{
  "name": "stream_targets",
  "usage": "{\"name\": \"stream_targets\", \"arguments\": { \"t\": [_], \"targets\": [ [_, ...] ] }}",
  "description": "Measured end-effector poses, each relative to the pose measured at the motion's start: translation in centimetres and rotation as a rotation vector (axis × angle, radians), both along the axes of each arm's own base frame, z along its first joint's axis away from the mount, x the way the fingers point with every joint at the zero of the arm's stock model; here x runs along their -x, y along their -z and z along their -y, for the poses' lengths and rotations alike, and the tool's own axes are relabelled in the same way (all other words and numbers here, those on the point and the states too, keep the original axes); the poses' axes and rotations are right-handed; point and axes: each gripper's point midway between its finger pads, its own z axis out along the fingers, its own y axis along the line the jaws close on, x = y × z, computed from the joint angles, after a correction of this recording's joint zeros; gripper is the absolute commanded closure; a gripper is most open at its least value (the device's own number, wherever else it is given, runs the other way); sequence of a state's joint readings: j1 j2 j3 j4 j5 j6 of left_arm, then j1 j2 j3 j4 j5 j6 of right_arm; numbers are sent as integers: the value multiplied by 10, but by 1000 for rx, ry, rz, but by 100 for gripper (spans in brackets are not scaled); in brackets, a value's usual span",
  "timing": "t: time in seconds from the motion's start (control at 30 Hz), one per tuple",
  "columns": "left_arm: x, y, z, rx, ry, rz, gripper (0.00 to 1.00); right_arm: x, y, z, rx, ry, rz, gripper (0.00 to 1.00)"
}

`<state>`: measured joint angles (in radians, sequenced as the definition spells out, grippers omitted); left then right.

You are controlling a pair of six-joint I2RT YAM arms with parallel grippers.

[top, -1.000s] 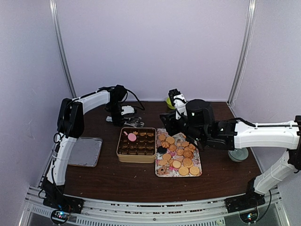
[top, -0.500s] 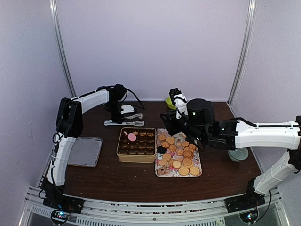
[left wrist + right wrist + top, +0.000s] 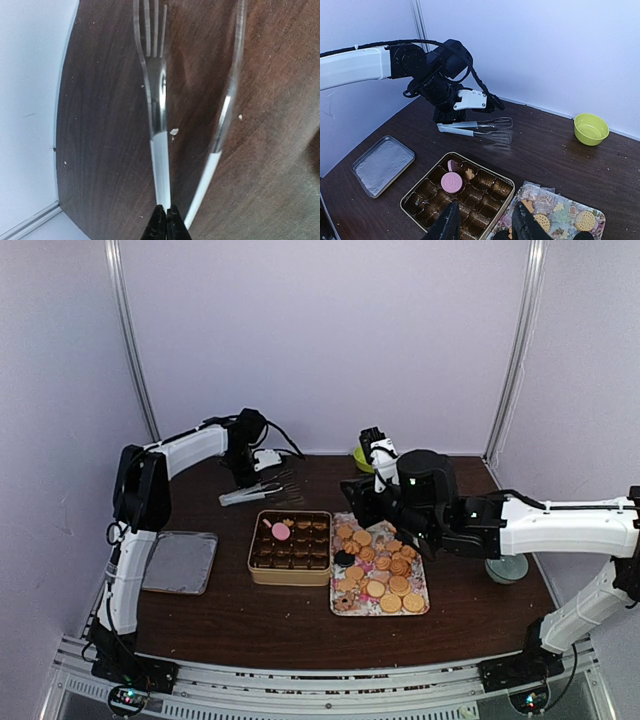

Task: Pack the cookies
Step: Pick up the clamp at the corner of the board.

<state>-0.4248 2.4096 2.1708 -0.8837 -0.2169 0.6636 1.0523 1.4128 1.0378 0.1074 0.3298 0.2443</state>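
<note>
Cookies point(image 3: 385, 568), mostly round and golden-tan, lay heaped on a floral tray point(image 3: 555, 206) at mid-table, right of centre. The left gripper point(image 3: 164, 222), fingers pressed together, pinched the handle end of white-handled metal tongs point(image 3: 476, 128). The tongs' forked arms stood apart and pointed away from the gripper over the far left of the dark wooden table point(image 3: 300, 625). The right gripper point(image 3: 482, 220), fingers spread with nothing between them, hung over the seam between tray and cookie tin point(image 3: 252, 558). The tin, just left of the tray, held rows of brown plastic compartments, two pink cookies and a tan one. A metal lid point(image 3: 180, 562) lay near the left edge; a green bowl point(image 3: 591, 128) stood at the far side.
</note>
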Motion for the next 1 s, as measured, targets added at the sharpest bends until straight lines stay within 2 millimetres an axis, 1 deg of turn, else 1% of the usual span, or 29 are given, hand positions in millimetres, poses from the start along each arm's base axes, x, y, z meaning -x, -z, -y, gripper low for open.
{"name": "stream_targets", "arguments": {
  "t": [0.1, 0.23, 0.4, 0.47, 0.53, 0.6, 0.7, 0.77, 0.9, 1.0],
  "targets": [
    [-4, -1, -2, -8, -13, 23, 97, 1, -2, 0, -3, -2, 2, 64],
    [-3, 3, -5, -24, -19, 17, 92, 3, -7, 1, -13, -4, 8, 64],
    [-5, -1, -7, -14, -26, 18, 87, 3, -7, 2, -13, -4, 8, 64],
    [-7, -7, -7, 9, -24, 15, 83, 3, -7, 2, -11, -4, 7, 64],
    [-8, -13, -6, 41, -10, 3, 75, 3, -7, 2, -10, -4, 6, 64],
    [-4, -14, -4, 71, 23, -28, 66, 3, -7, 2, -10, -4, 6, 64],
    [11, -5, -4, 83, 72, -108, 59, 3, -6, 2, -8, -4, 6, 64],
    [20, 4, -3, 91, 99, -162, 56, 3, -6, 2, -8, -4, 5, 64],
    [34, 23, 2, 107, 135, -250, 55, 4, -6, 2, -5, -4, 4, 64],
    [38, 30, 3, 110, 148, -278, 55, 4, -5, 2, -4, -4, 2, 64]
  ]
}}
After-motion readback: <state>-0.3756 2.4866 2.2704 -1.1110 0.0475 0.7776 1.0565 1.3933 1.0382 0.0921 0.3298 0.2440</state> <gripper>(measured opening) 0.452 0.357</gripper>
